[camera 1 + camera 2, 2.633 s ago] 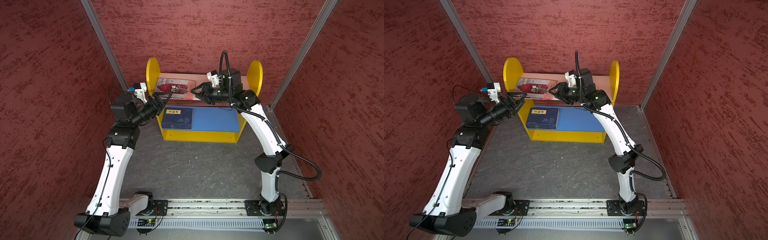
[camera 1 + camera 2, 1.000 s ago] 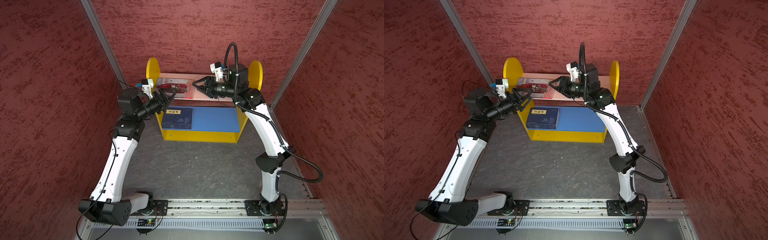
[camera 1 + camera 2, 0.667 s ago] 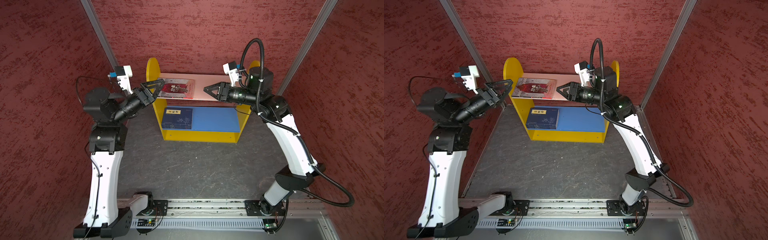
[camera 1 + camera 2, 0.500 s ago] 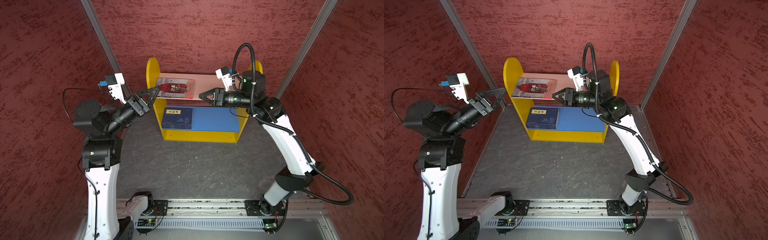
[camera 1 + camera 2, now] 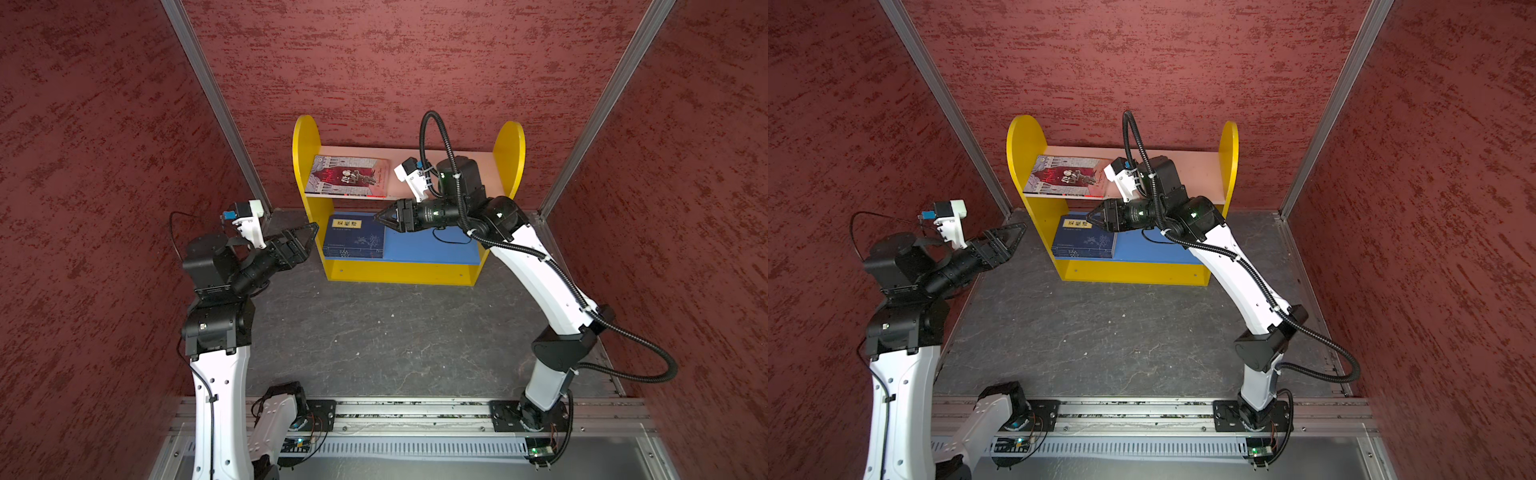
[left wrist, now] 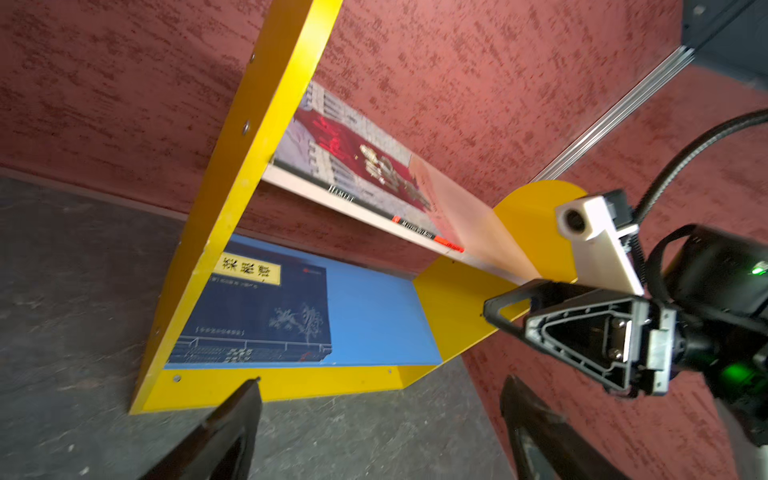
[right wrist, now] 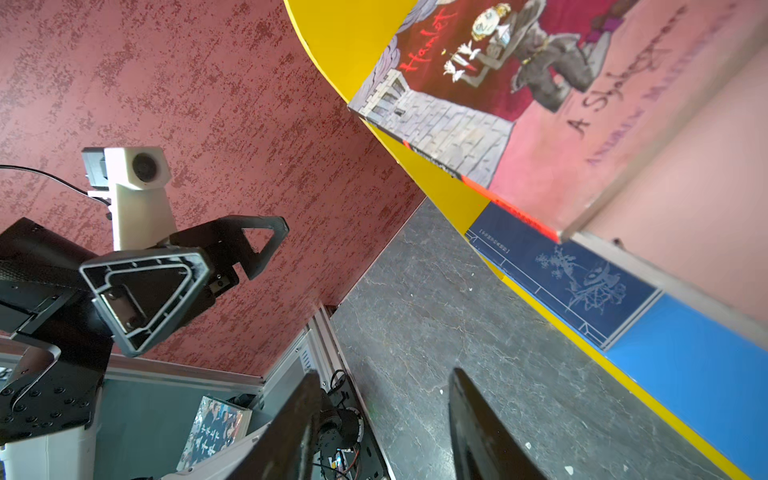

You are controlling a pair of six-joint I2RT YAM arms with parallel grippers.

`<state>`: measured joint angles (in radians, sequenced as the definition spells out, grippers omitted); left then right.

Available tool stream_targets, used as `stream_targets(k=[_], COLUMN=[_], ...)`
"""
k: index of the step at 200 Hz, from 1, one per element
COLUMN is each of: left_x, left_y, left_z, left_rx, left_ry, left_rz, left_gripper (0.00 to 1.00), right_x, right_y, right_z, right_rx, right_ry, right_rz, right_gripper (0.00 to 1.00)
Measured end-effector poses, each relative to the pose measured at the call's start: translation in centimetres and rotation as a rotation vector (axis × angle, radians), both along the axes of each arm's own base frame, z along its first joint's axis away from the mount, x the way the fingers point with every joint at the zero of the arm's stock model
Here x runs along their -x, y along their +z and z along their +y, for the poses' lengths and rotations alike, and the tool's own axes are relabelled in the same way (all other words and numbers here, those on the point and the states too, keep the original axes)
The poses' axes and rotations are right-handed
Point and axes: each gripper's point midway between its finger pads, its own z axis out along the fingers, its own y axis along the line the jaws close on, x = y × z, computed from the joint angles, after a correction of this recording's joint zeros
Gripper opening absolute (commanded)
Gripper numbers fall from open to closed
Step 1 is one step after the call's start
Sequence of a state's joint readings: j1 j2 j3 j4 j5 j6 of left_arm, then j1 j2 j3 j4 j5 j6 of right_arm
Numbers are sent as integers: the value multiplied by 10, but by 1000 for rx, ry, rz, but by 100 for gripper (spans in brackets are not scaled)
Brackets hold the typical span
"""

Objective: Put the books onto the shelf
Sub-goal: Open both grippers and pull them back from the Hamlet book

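The shelf (image 5: 305, 141) (image 5: 1017, 141) stands against the back wall. A pink-and-dark-red book (image 5: 347, 181) (image 5: 1065, 176) (image 7: 478, 83) lies flat at the left of its pale pink upper board. Navy books (image 5: 355, 241) (image 5: 1086, 241) (image 6: 257, 316) lie stacked at the left of the blue lower board. My left gripper (image 5: 309, 235) (image 6: 380, 399) hangs open and empty just outside the shelf's left panel. My right gripper (image 5: 380, 216) (image 7: 382, 395) is open and empty too, hovering in front of the shelf between the two boards, above the navy books.
Red textured walls (image 5: 104, 166) close in on both sides and behind. The dark floor mat (image 5: 374, 332) lies in front of the shelf. A metal rail (image 5: 415, 409) with both arm bases runs along the front. A printed cover (image 7: 216, 432) lies outside, below the rail.
Both grippers have drawn back from the pink-and-red book on the upper board, and the left one has come down a little. The left jaws have opened wider. The book stays on the board.
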<state>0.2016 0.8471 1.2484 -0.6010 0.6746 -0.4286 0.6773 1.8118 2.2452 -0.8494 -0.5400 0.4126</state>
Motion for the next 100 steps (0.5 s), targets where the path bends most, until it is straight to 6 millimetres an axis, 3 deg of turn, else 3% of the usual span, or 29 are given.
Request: stream_targets(k=[37, 100], left_x=[2, 9], left_y=[-22, -15], left_z=[1, -8], left_rx=[-26, 14], left_ry=[-1, -54], left_rz=[38, 22], left_gripper=[91, 92], right_x=[-5, -18], right_y=[16, 34], right_z=[3, 13], right_rx=[-23, -63], right_ry=[-7, -6], right_rz=[-43, -90], right_gripper=[48, 48])
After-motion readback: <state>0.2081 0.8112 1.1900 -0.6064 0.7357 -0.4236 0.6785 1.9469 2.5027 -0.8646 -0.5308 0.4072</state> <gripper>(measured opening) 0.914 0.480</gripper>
